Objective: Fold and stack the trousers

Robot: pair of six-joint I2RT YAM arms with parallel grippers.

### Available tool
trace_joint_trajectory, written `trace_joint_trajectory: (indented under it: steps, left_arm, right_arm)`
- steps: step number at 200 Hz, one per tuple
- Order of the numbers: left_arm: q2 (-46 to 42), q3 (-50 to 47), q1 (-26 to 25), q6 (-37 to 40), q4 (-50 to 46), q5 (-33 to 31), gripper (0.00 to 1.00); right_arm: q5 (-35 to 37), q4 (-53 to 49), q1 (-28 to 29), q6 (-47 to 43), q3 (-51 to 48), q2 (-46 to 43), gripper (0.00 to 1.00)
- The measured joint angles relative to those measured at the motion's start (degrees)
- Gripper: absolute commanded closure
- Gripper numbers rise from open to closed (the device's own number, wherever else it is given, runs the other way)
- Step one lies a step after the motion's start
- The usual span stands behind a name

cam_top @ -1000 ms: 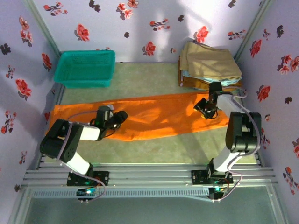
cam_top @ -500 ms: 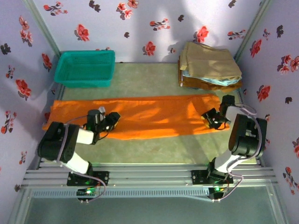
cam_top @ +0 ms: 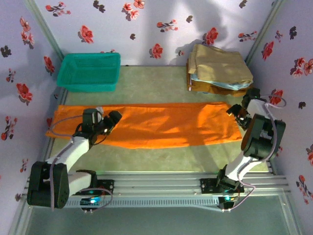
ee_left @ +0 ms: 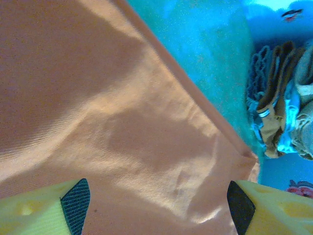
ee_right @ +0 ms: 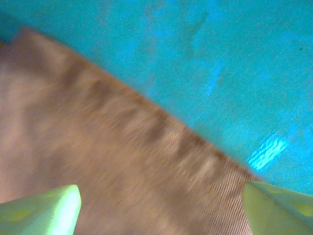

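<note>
Across the middle of the top view, the trousers (cam_top: 166, 125) lie flat as one long orange strip on the tabletop (cam_top: 156, 81). My left gripper (cam_top: 106, 123) is over their left part and my right gripper (cam_top: 237, 110) is at their right end. In the left wrist view, the jaws stand wide apart and empty above the cloth. In the right wrist view, they are likewise spread over an edge. I judge the fabric soft, light and limp, so I'd pinch the end corners. I can read no labels.

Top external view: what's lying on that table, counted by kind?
Bright orange cloth trousers, spread flat: 1
Teal plastic mesh basket: 1
Pile of folded garments, tan on top: 1
Total: 3
</note>
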Motion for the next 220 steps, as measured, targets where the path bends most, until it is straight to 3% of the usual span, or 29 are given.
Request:
trace_joint_trajectory:
  steps: [20, 38, 69, 82, 124, 170, 197, 220]
  left_arm:
    - [0.0, -0.2, 0.2, 0.0, -0.6, 0.3, 0.22]
    - [0.0, -0.3, 0.5, 0.0, -0.8, 0.6, 0.23]
    - [0.0, -0.9, 1.2, 0.0, -0.9, 1.0, 0.24]
    - [0.0, -1.0, 1.5, 0.1, -1.0, 1.2, 0.24]
    - [-1.6, -1.0, 2.1, 1.3, -3.7, 1.4, 0.24]
    - [-5.0, 0.8, 2.4, 3.7, -9.4, 1.4, 0.24]
    - [-5.2, 2.3, 3.3, 5.0, -12.3, 1.4, 0.24]
    - [-5.1, 2.9, 5.2, 6.0, -14.6, 1.4, 0.23]
  right_arm:
    - [0.7, -1.7, 0.0, -1.9, 2.0, 6.4, 0.24]
    - [-0.2, -1.9, 0.0, -3.3, 3.5, 7.1, 0.37]
    - [-4.0, -1.8, -0.1, -3.6, 3.8, 7.5, 0.86]
    - [-5.3, -1.1, 0.1, -3.5, 3.7, 7.4, 1.0]
    - [-5.7, -0.9, -1.0, -2.1, 0.7, 3.7, 1.0]
    - [-5.2, -5.3, -1.1, -0.8, -0.7, -9.8, 1.0]
    - [-3.5, -7.6, 7.6, -0.5, 1.2, -14.4, 1.0]
    - [-1.7, -8.4, 19.8, 1.3, 3.4, -15.5, 1.0]
